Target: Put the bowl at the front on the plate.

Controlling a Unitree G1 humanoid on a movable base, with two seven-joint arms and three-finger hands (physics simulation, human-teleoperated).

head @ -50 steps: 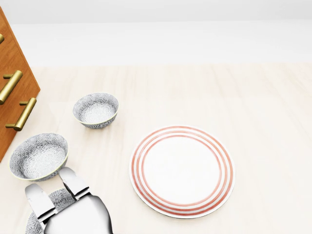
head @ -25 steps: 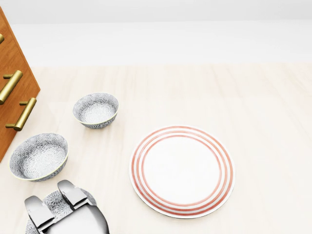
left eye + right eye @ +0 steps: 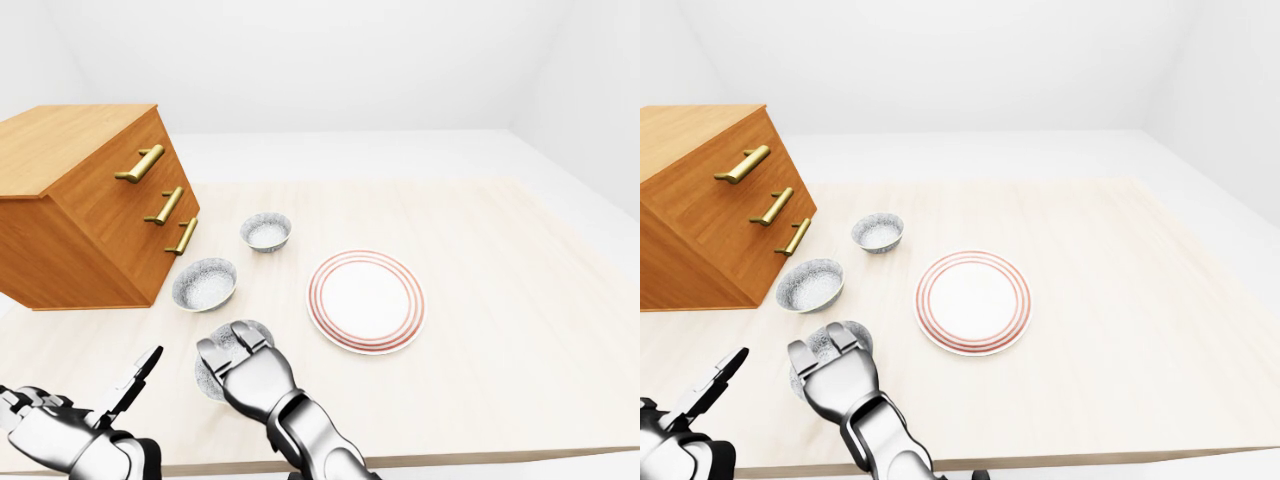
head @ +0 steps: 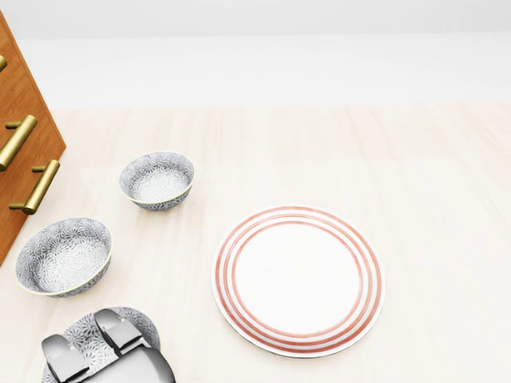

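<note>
Three grey patterned bowls stand in a row at the left of the head view. The front bowl [image 4: 136, 323] lies at the bottom, mostly under my right hand [image 4: 96, 339]. Two fingers [image 4: 116, 329] curl down over its rim into the bowl; the thumb is hidden. The middle bowl [image 4: 64, 255] and the far bowl [image 4: 157, 180] stand free. The white plate [image 4: 298, 279] with red rings lies flat to the right of the bowls, with nothing on it. My left hand [image 3: 130, 385] hangs open at the bottom left of the left-eye view, off the table's near edge.
A wooden drawer chest [image 3: 90, 210] with brass handles stands at the left, close to the middle bowl. The pale wooden table [image 3: 500, 330] stretches wide to the right of the plate; its near edge [image 3: 480, 458] runs along the bottom of the left-eye view.
The right hand's fingers have drawn back and curled down onto the front bowl, uncovering more of its far rim. The bowls and plate have not moved.
</note>
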